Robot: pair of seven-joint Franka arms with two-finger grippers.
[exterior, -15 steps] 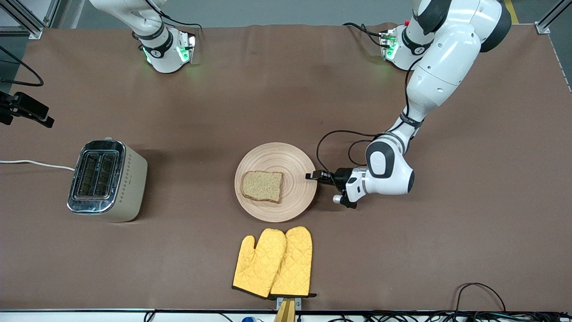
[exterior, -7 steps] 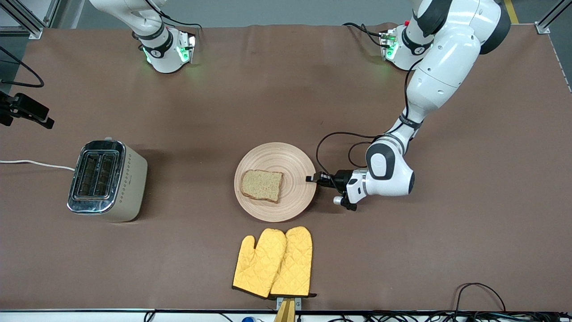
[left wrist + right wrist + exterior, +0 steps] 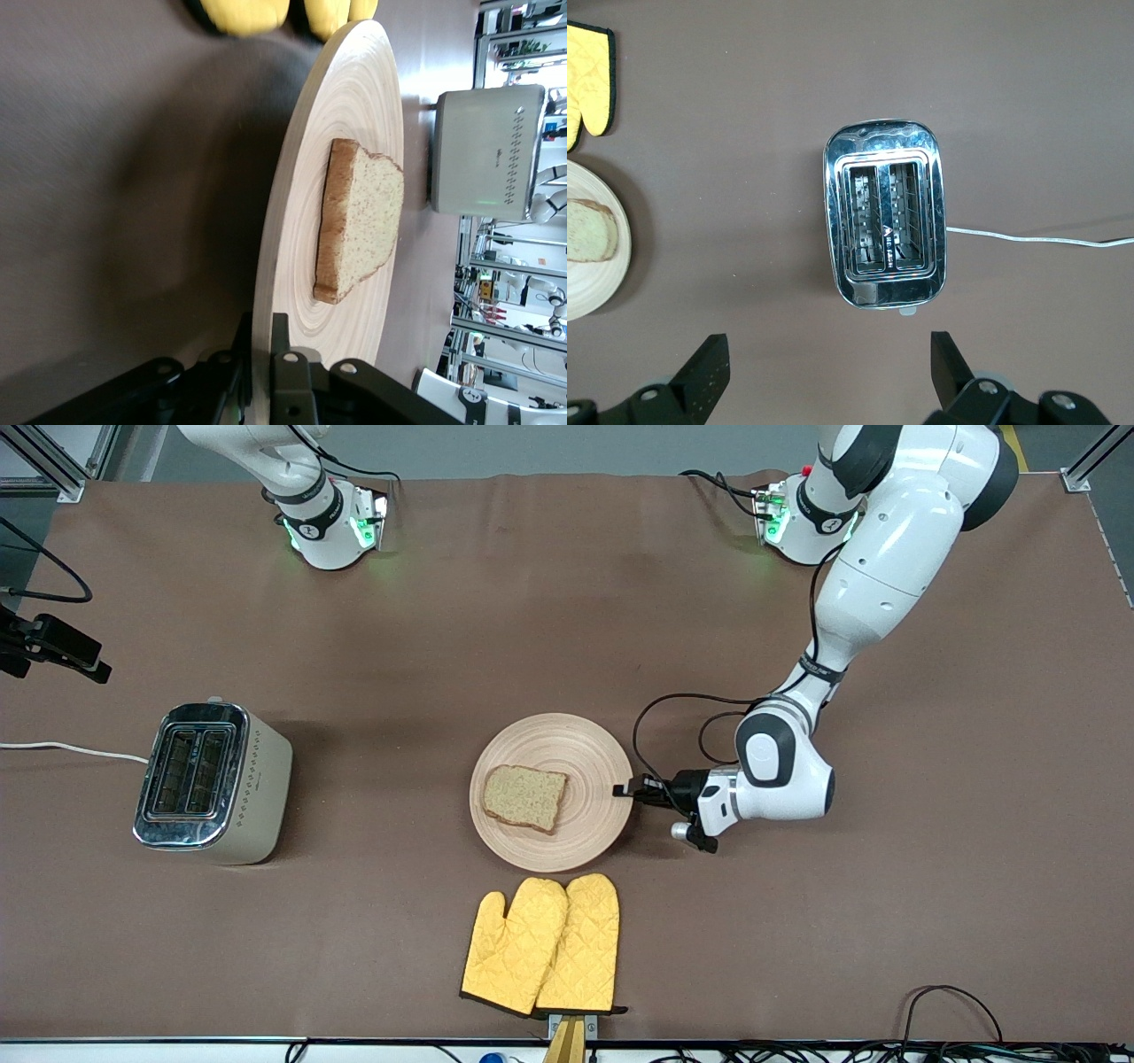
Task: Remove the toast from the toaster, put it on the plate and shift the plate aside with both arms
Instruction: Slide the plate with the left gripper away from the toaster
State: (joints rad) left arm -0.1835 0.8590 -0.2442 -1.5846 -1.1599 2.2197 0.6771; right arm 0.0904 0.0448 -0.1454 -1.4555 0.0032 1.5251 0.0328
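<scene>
The round pale wooden plate lies mid-table with the toast on it. My left gripper is low at the plate's edge toward the left arm's end of the table, shut on the rim. In the left wrist view one finger is above and one below the rim of the plate, where my left gripper holds it, and the toast lies flat. My right gripper is open and empty, high over the table beside the toaster. Its view also shows the plate and the toast.
The metal two-slot toaster stands toward the right arm's end, slots empty, with its white cord running off the table. Two yellow oven mitts lie nearer the front camera than the plate. The left arm's black cable loops beside the plate.
The left gripper and the plate with the toast have shifted slightly toward the left arm's end of the table and nearer the front camera. The toaster and mitts have not moved.
</scene>
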